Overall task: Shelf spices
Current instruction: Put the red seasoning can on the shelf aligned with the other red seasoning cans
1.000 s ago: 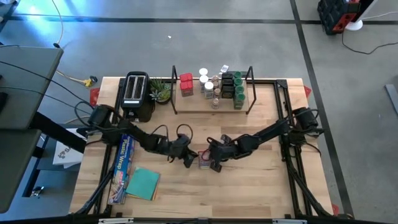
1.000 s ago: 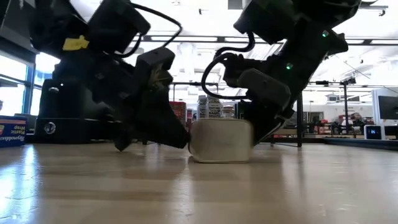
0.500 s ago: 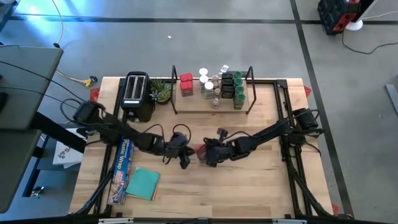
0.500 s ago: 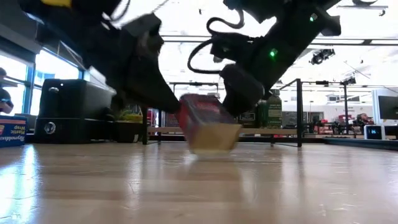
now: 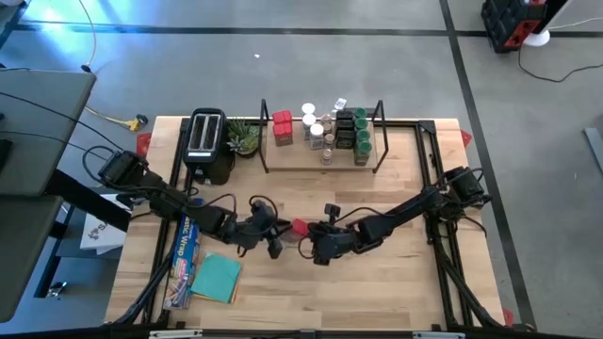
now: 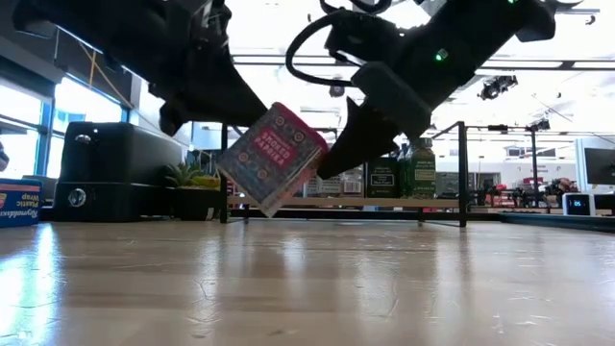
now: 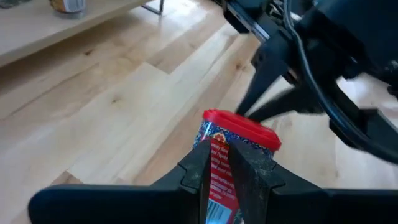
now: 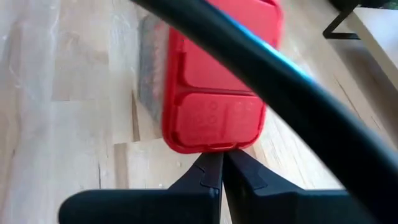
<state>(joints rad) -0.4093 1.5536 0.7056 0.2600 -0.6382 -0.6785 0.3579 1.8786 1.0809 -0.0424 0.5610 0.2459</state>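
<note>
I have the left end effector [image 7: 221,163] clamped on a red boxy tin [image 6: 272,159], its two dark fingers [image 7: 198,167] pinching the tin's narrow sides just below the red lid. The tin hangs tilted above the table [image 5: 377,282], clear of the wood, over the middle of the table, nearer the shelf than the front edge. In the high view it shows as a small red patch [image 5: 300,227] between the two end effectors.

My right end effector [image 8: 222,167] has its fingers pressed together with nothing between them. Its tips sit right at the tin's red lid [image 8: 214,93]; I cannot tell whether they touch it. In the high view it lies just to the right of the tin [image 5: 318,247].

The shelf [image 5: 292,168] stands along the back edge of the table, and the other spices [image 5: 339,130] are grouped on its board: a red tin at the left end, white-lidded jars in the middle, dark and green-lidded jars toward the right end.

A black toaster [image 5: 207,143] and a small plant [image 5: 243,137] sit near the back left corner. A long blue foil box [image 5: 187,252] and a teal cloth [image 5: 218,277] lie near the front left corner.
</note>
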